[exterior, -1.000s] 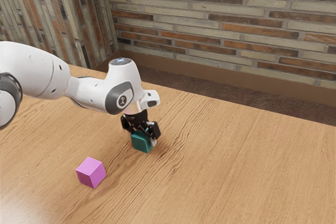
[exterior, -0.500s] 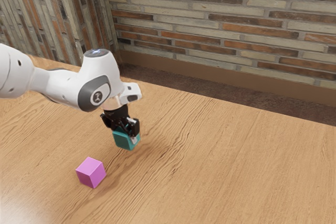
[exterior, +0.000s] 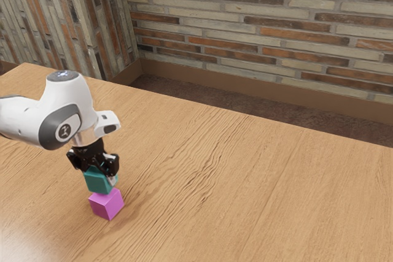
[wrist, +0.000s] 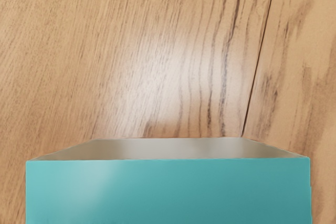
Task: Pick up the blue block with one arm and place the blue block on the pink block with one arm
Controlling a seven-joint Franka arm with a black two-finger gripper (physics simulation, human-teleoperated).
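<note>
table [exterior: 264, 176]: light wood with dark grain lines, carrying both blocks at its near left part.
brick wall [exterior: 258, 23]: along the far side and round the left corner, well apart from the blocks.
floor strip [exterior: 276, 105]: dark, between the table's far edge and the brick wall.
arm [exterior: 55, 121]: white, coming in from the exterior view's left, bent down right over the blocks.
pink block [exterior: 106, 204]: on the table at near left, one corner turned toward the near side, directly beneath the blue block.
blue block [exterior: 98, 183]: teal in shade, held just above the pink block, a gap still between them, set slightly toward the far left of it. In the wrist view [wrist: 168, 192], large and close under the hand, with table [wrist: 157, 51] grain beyond.
gripper [exterior: 96, 171]: black fingers clenched on the blue block from two sides, spread to its width, gripping its upper part.
</note>
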